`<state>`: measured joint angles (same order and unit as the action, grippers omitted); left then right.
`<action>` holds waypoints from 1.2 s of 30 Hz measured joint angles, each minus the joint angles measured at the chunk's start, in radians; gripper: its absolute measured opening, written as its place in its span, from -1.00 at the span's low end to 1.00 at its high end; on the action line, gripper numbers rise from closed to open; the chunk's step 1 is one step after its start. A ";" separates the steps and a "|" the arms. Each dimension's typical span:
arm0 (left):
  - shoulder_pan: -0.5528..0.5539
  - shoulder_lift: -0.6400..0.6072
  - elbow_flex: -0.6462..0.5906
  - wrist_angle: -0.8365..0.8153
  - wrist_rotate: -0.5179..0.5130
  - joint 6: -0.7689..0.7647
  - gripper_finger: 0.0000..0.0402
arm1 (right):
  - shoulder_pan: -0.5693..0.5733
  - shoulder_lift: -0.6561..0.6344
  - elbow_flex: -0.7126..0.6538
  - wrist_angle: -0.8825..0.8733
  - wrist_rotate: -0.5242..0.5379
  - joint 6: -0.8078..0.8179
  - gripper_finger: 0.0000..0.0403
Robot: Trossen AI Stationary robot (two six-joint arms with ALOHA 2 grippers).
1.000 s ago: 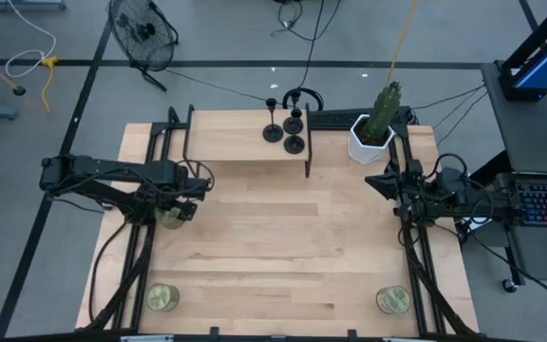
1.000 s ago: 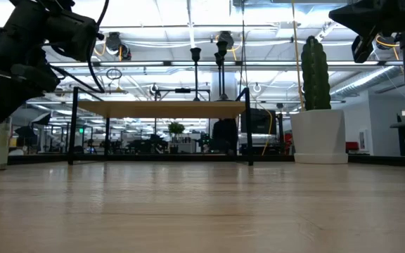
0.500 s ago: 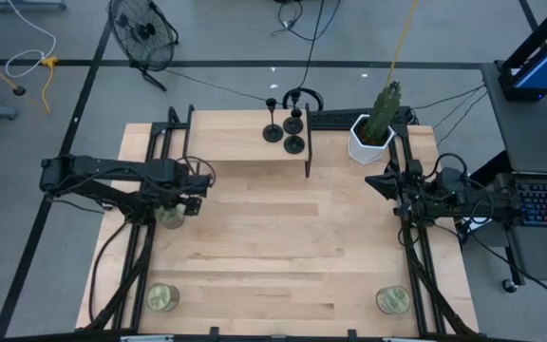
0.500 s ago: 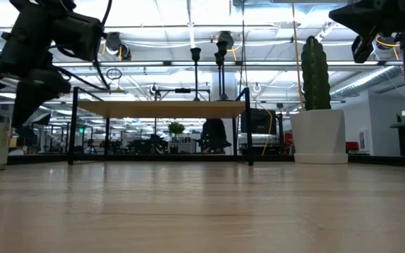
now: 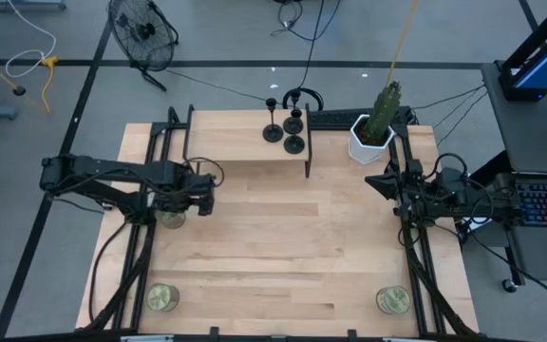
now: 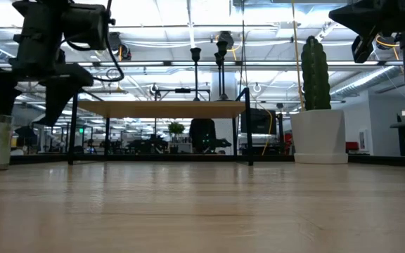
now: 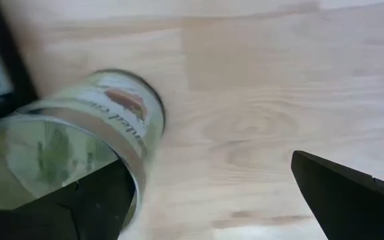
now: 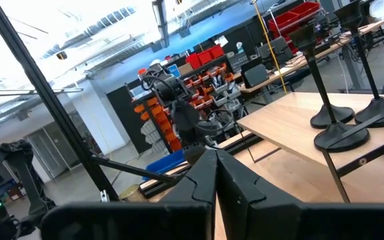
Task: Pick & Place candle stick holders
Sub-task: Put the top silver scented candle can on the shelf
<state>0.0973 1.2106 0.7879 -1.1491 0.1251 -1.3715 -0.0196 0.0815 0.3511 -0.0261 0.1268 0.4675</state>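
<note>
Three black metal holders (image 5: 284,128), each a round flat base, thin stem and small cup, stand on a raised wooden shelf (image 5: 245,142) at the table's (image 5: 283,247) far edge. Left gripper (image 5: 203,194), fingers spread wide and empty, hovers beside a greenish glass jar (image 7: 65,160); its label's writing is blurred. Right gripper (image 5: 380,180), fingers closed together, waits near a ribbed white pot (image 5: 368,142).

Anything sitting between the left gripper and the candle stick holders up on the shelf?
Nothing visible on the bare wood between them. The left gripper hangs open beside a glass jar candle at the table's left edge; the three candle stick holders stand on the raised shelf, whose front edge it must rise above.
</note>
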 joint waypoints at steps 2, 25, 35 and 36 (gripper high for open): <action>-0.005 0.000 0.000 0.045 -0.016 0.006 0.99 | 0.000 0.000 0.000 0.000 0.000 0.000 -1.00; 0.000 -0.015 0.000 0.594 -0.020 0.092 0.99 | 0.000 0.000 0.000 0.000 0.002 0.000 -1.00; 0.015 -0.120 0.006 0.567 -0.041 0.159 0.99 | 0.000 0.000 0.000 0.000 0.002 0.003 -1.00; 0.015 -0.131 0.006 0.540 -0.050 0.158 0.99 | 0.000 0.000 0.000 0.000 0.002 0.003 -1.00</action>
<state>0.1120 1.0794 0.7940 -0.6087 0.0748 -1.2133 -0.0196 0.0818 0.3511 -0.0265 0.1291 0.4706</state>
